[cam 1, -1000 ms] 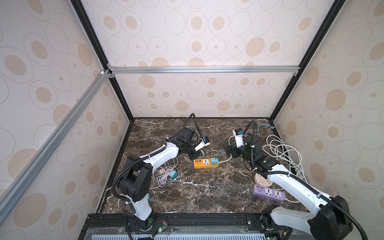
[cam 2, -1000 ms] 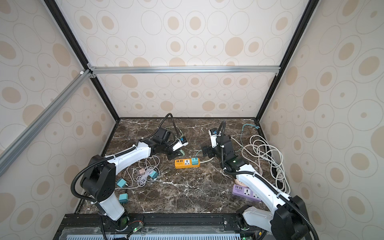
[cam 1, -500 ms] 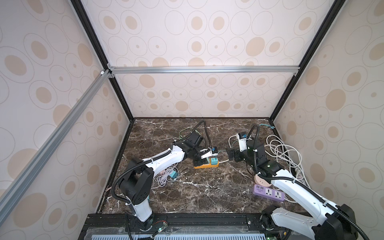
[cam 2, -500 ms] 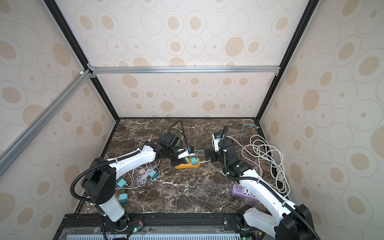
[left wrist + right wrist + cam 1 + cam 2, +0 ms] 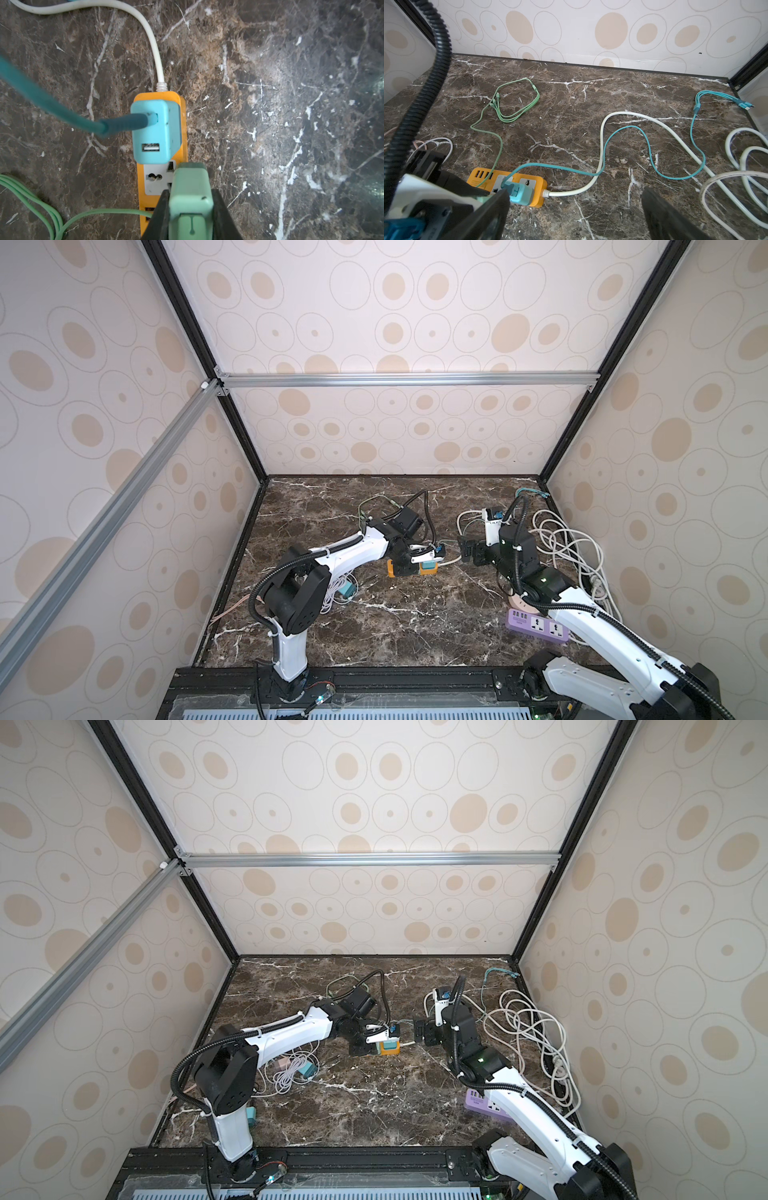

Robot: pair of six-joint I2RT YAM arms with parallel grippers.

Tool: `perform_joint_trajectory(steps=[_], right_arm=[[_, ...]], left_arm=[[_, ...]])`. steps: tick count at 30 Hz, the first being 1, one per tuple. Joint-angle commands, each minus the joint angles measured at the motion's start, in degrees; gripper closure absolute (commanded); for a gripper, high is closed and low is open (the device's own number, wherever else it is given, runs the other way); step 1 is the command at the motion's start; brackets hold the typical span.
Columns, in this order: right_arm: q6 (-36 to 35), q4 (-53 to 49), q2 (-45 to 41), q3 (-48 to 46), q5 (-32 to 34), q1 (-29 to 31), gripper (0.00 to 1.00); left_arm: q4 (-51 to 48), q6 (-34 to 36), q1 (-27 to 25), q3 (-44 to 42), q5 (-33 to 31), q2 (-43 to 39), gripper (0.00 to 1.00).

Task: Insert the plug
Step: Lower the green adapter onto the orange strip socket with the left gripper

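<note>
Over the orange power strip (image 5: 155, 95), my left tool (image 5: 190, 205): closed snugly on the mint-green plug (image 5: 190, 187), a black finger on each flank.
Plug position: above the strip's edge, overlapping one side of the free grey socket (image 5: 154, 178), not seated; I cannot see its prongs.
Misalignment risk: pushing down from here could, I judge, land the prongs on the socket face or the orange rim.
Crowding risk: the teal adapter (image 5: 153, 128) sits just beside that socket, so the plug body could catch on it.
Sliding risk: nothing pins the strip to the counter (image 5: 291, 104); a skewed push could skid or tip it.
My right tool (image 5: 466, 551): spread wide, empty, near the strip's white cord (image 5: 154, 56) but apart from it, so not bracing anything.
</note>
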Motion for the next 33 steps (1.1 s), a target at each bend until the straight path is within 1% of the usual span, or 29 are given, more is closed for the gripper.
perform_joint_trajectory(steps=[1, 12, 15, 22, 26, 33], right_arm=[[0.9, -0.9, -0.9, -0.3, 1.4, -0.4, 0.00], [1.2, -0.8, -0.2, 0.7, 0.8, -0.4, 0.00], [1.1, -0.9, -0.3, 0.7, 1.1, -0.4, 0.00], [1.3, -1.1, -0.9, 0.5, 1.6, -0.5, 0.00], [1.4, -1.1, -0.6, 0.5, 1.5, -0.4, 0.00], [2.0, -0.9, -0.2, 0.7, 0.9, -0.4, 0.00]], left_arm=[[-2.5, 3.5, -0.2, 3.0, -1.2, -1.3, 1.00], [-2.0, 3.8, 1.0, 4.9, -1.4, 0.4, 1.00], [-2.3, 4.0, 1.2, 5.3, -0.2, 1.2, 1.00], [-4.3, 4.8, 1.2, 5.0, 0.6, 3.1, 1.00], [-4.7, 5.4, 1.3, 4.2, -2.2, 3.1, 1.00], [-6.6, 6.8, 1.8, 5.5, -3.1, 5.7, 1.00]])
